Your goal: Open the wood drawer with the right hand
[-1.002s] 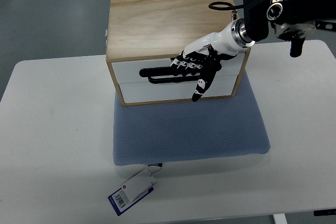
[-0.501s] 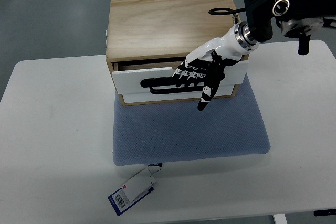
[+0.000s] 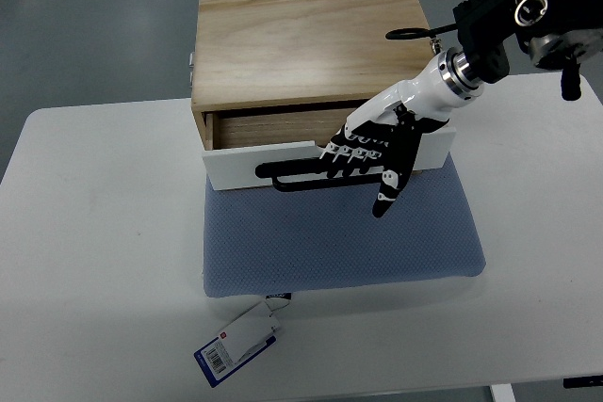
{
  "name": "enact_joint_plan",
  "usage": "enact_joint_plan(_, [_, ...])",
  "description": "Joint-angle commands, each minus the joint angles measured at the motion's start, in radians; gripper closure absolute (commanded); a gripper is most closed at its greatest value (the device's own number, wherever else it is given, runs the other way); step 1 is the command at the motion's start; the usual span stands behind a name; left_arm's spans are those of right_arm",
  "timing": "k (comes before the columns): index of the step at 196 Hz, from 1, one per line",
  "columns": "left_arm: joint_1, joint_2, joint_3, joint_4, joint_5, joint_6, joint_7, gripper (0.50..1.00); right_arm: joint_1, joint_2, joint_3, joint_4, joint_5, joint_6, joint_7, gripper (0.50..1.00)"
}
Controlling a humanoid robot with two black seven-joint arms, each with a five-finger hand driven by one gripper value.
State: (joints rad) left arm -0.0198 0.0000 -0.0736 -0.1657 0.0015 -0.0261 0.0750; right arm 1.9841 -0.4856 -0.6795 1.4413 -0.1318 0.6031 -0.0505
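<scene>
Since the earlier frames the white front of the top drawer (image 3: 283,159) has slid toward the near side, out of the pale wooden box-shaped cabinet (image 3: 301,40), and a dark gap now shows behind it with the drawer's wooden inside visible. The white-and-black robot right hand (image 3: 372,148) has come nearer with it, its fingers (image 3: 349,152) hooked over the long black bar handle (image 3: 292,174), thumb pointing down toward the near side.

The cabinet sits on a blue-grey padded mat (image 3: 339,233) at the far middle of the white table (image 3: 104,251); a blue-and-white tag (image 3: 237,344) lies near the mat's near-left corner.

The drawer looks stiff and light and appears to slide easily. The rigid handle is the sensible hold, near its middle so the front comes out square. The soft mat may let the cabinet creep if the pull is jerky.
</scene>
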Motion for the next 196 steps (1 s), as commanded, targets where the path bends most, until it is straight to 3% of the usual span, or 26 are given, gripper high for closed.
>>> enact_joint_plan(1, [0.000,0.000,0.000,0.000,0.000,0.000,-0.001,0.500,0.006,-0.008,0.000,0.014,0.000,0.008,0.000,0.570])
enact_joint_plan(114, [0.000,0.000,0.000,0.000,0.000,0.000,0.000,0.500,0.047,-0.034,-0.002,0.079,0.000,0.008,0.001,0.570])
enact_joint_plan(155, [0.000,0.000,0.000,0.000,0.000,0.000,0.000,0.500,0.045,-0.025,-0.002,0.079,0.001,-0.072,0.001,0.572])
enact_joint_plan(196, [0.000,0.000,0.000,0.000,0.000,0.000,0.000,0.500,0.045,-0.019,-0.003,0.079,0.003,-0.098,0.001,0.572])
